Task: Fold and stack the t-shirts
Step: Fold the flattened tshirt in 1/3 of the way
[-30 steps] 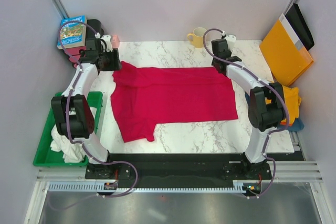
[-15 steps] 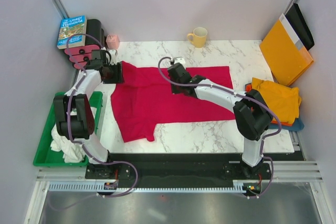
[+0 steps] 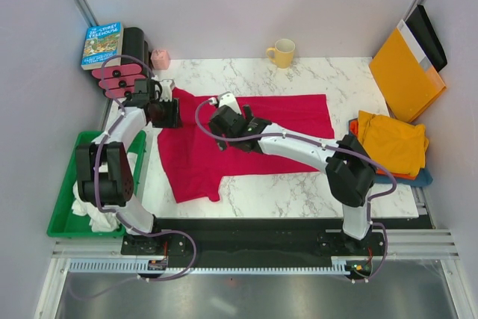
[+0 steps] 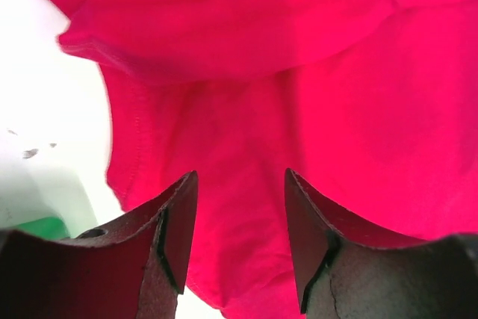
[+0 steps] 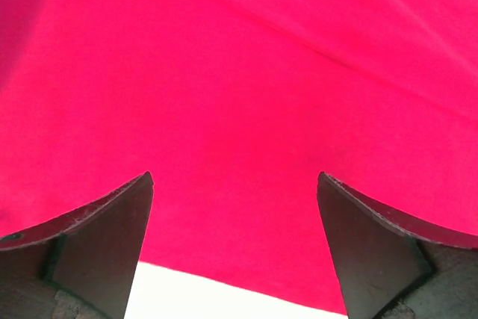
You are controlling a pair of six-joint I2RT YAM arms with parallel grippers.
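Now that our right tool (image 3: pixel 222 119) has swept leftward across the red shirt (image 3: pixel 284 147) on the counter (image 3: pixel 299 192), both it and our left tool (image 3: pixel 166 113) hang open and empty above it, seemingly poised for a fold.

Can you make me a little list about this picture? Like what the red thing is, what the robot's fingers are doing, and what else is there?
shirt in work: crimson t-shirt, spread on the marble table
left fingers: open, at the shirt's left edge
right fingers: open, over the shirt
folded pile: mustard-yellow t-shirt on top, at the table's right edge
waiting: white cloth in the green tray, left of the table
also there: yellow mug at the back
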